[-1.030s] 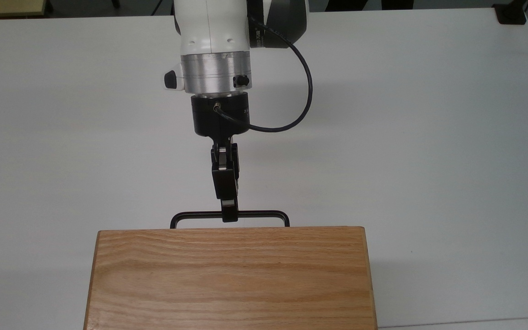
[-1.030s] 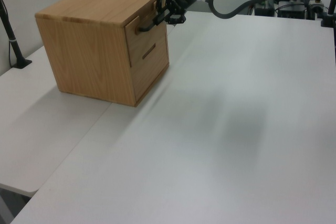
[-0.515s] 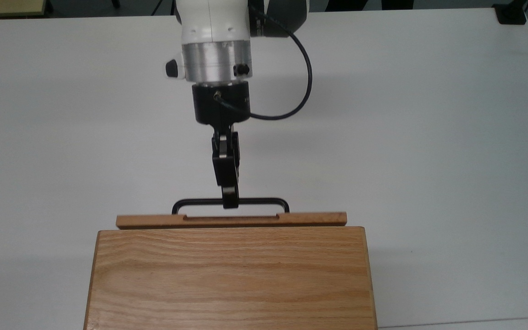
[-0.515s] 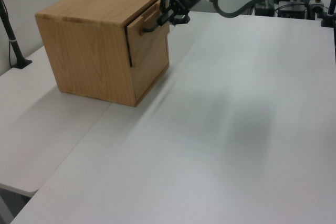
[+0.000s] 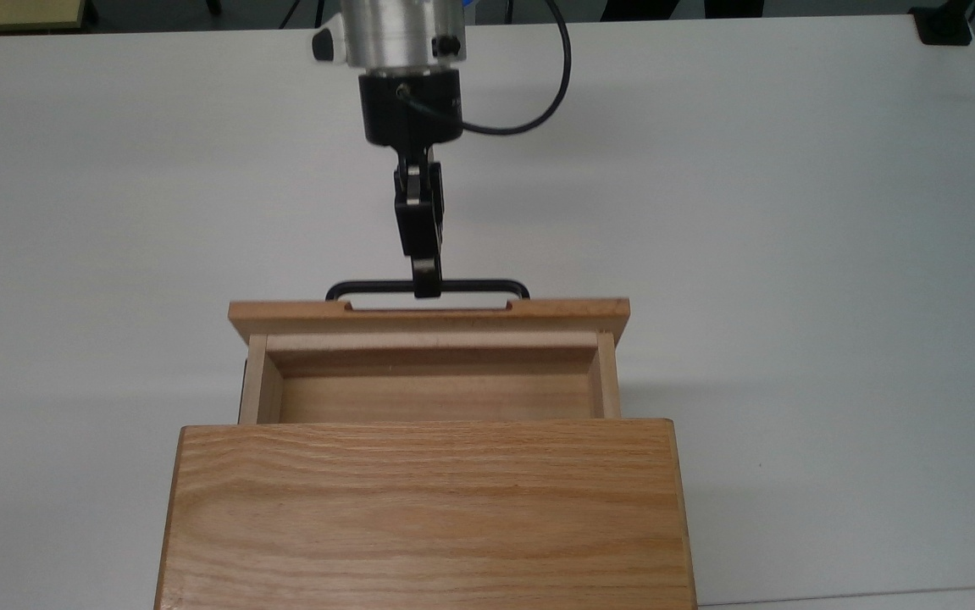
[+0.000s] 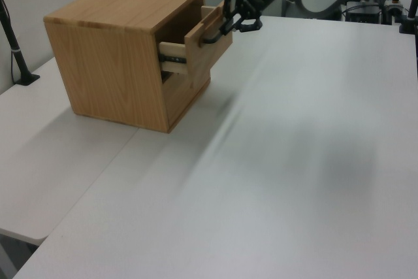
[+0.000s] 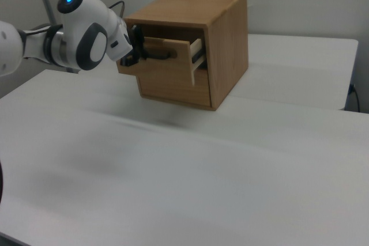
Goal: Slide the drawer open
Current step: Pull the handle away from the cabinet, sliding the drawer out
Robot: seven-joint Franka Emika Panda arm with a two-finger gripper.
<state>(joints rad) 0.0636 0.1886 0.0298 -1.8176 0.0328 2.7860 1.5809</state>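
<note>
Gripper (image 5: 426, 286) pinched shut on the middle of the black bar handle (image 5: 487, 285). Directly behind it, the drawer (image 5: 428, 373) stands partly out of the cabinet (image 5: 423, 508), tray interior exposed. Judged roughly halfway open; more travel likely remains. A second ago only the handle showed past the cabinet top; half a second ago, just the front panel.
</note>
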